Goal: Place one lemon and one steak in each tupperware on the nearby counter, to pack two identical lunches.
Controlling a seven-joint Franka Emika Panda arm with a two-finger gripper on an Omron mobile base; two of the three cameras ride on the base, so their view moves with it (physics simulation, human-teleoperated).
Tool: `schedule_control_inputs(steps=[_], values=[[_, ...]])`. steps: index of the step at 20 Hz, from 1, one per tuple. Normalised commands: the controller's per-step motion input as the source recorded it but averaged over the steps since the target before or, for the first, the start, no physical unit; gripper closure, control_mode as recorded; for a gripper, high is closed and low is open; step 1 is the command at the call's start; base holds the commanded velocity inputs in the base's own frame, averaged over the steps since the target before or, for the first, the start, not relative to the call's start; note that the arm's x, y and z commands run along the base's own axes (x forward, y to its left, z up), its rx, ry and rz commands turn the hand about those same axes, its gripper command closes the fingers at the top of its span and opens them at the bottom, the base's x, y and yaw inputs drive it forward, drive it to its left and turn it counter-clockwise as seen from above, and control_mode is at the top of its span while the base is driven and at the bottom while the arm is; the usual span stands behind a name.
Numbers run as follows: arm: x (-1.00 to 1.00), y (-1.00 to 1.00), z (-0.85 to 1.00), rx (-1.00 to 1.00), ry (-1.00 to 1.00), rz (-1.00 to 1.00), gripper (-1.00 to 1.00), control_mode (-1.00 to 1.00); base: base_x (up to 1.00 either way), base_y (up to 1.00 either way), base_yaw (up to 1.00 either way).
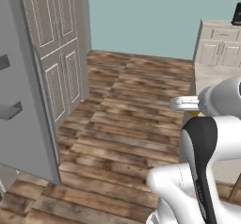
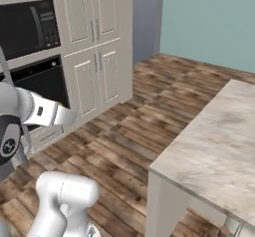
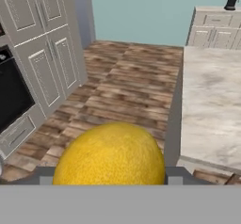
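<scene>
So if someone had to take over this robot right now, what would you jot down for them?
Gripper: closed on a lemon, carried in the air.
Counter: the marble worktop lies ahead to the right; the stretch in view is bare.
Done: one lemon picked up.
Left: no tupperware or steak in sight, so find them, drop this lemon in a tray, then pack the rest.

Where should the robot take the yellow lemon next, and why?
Probably carry it right, over to the counter. The lemon sits in the hand above bare wooden floor, and no tupperware is in sight yet, so the marble top is the likeliest place to look.
</scene>
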Motion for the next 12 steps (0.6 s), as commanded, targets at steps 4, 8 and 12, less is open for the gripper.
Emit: schedule_control_inputs(steps=[4, 8, 12], values=[[0.00, 0.00, 0.00, 0.00, 0.00, 0.00, 1.00, 1.00, 0.76, 0.00, -0.15], [0.00, 0.00, 0.00, 0.00, 0.00, 0.00, 1.00, 1.00, 0.73, 0.00, -0.17], [0.00, 0.00, 0.00, 0.00, 0.00, 0.00, 1.00, 1.00, 0.78, 0.08, -0.18]])
